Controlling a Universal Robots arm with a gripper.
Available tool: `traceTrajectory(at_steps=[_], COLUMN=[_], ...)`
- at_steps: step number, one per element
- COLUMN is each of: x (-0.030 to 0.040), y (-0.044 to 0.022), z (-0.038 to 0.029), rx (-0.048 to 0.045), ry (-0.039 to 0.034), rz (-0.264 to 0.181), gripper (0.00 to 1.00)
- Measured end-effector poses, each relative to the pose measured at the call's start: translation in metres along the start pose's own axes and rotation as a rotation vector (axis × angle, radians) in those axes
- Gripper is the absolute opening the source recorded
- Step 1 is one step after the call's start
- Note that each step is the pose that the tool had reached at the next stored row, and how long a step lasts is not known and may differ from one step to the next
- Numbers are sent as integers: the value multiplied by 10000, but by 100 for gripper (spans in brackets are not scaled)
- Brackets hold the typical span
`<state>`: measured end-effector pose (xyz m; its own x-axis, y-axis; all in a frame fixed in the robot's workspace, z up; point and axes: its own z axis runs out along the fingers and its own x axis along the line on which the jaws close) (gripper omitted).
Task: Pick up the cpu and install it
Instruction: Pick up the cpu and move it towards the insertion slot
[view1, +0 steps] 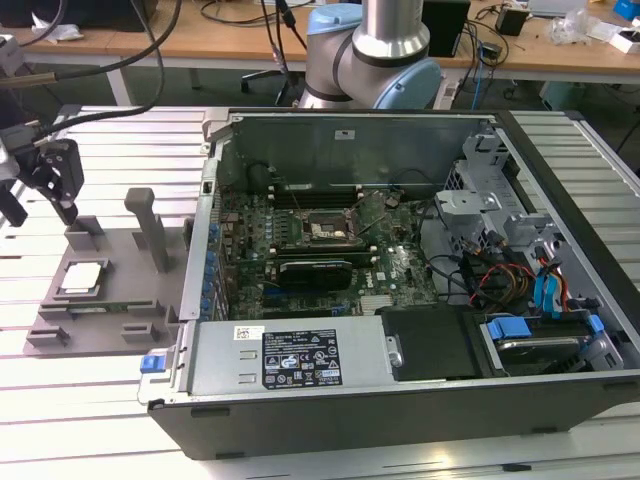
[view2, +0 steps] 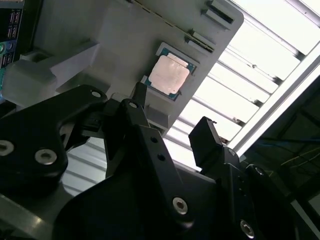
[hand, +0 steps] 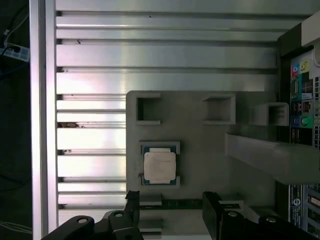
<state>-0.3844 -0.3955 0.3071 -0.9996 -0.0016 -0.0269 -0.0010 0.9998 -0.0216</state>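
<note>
The cpu (hand: 160, 166) lies flat, metal top up, in a square recess of the grey holder plate (hand: 200, 170). The plate sits on the slatted table (hand: 90, 50) just beside the open computer case (view1: 400, 410), on the exterior view's left. The claw (hand: 172, 202) hangs over the plate's edge near the chip but apart from it, its two black fingers (hand: 212, 205) spread wide with nothing between them; it seems to stand well above the plate, though the height is hard to judge.
</note>
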Motion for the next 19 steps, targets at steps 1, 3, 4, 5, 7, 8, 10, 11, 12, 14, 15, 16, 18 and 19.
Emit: traceTrajectory(at_steps=[1, 3, 4, 5, 7, 8, 10, 11, 12, 14, 15, 16, 18, 19], x=[-2, -2, -3, -3, -2, -2, -2, -1, -1, -1, -1, -1, 0, 0], y=[0, 0, 0, 1, 1, 1, 1, 2, 2, 2, 2, 2, 3, 3], z=[3, 15, 24, 35, 49, 59, 73, 80, 86, 100, 108, 119, 136, 141], rx=[1, -1, -1, -1, -1, -1, -1, -1, -1, -1, -1, 0, 0, 0], ry=[1, -2, -1, -2, -2, -2, -2, -1, -1, -1, -2, -1, -1, -1], rz=[-1, 0, 0, 0, 0, 0, 0, 0, 0, 0, 0, -1, 0, -1], gripper=[62, 62, 62, 62, 62, 62, 62, 62, 62, 62, 62, 62, 62, 62])
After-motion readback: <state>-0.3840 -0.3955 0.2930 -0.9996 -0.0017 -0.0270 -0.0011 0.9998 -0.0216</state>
